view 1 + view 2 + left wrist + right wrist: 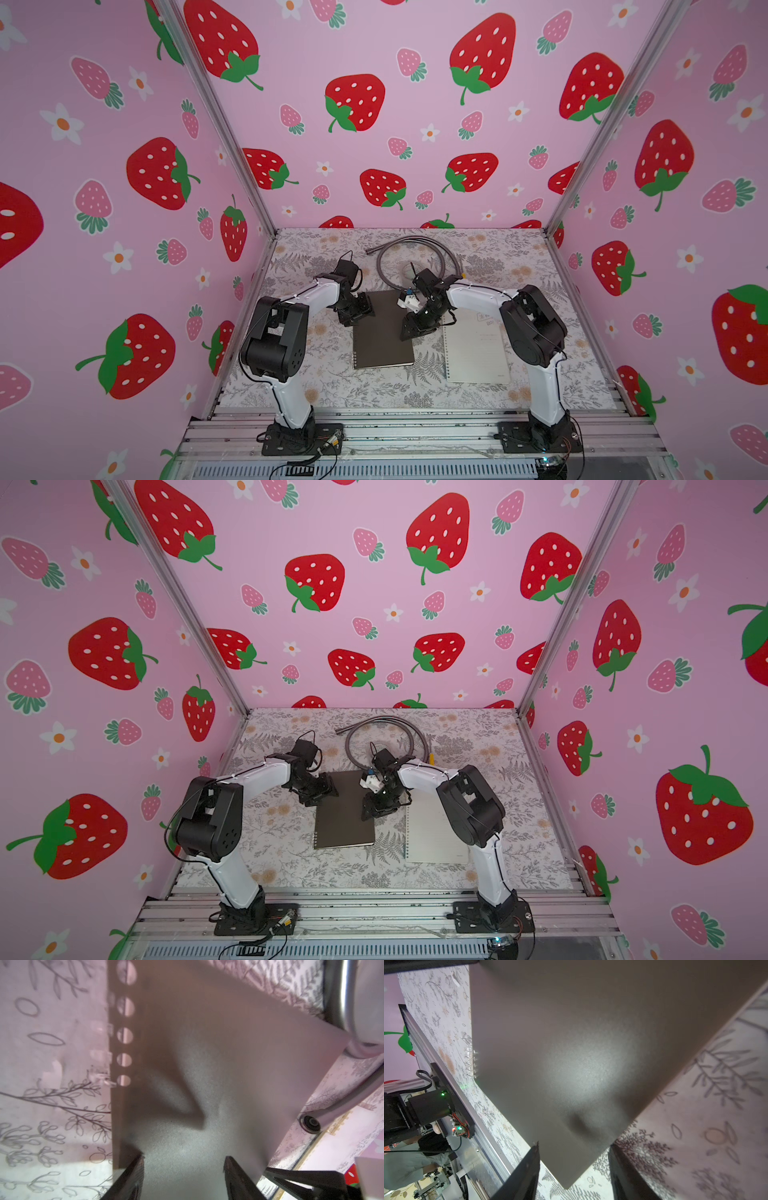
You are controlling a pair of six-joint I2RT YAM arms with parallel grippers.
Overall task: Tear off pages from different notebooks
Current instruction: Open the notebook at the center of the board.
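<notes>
Two grippers: the left gripper (184, 1178) and the right gripper (574, 1174) both hang low over the dark notebook (384, 340), with nothing clamped.
Left gripper: the fingers are spread moderately, over the cover's far corner beside the row of punched holes (124, 1034). Whether they touch the cover cannot be told.
Right gripper: the fingers are parted much the same, over the cover's right edge. Only cover and table (332, 386) show between them.
Notebooks: two, both flat on the flowered table with the binding on the left.
Dark notebook: closed, in the middle of the table.
Light notebook (478, 353): near the dark one's right side but not touching it, partly under the right arm (478, 295).
Hose (415, 239): one, grey, coiled at the back.
</notes>
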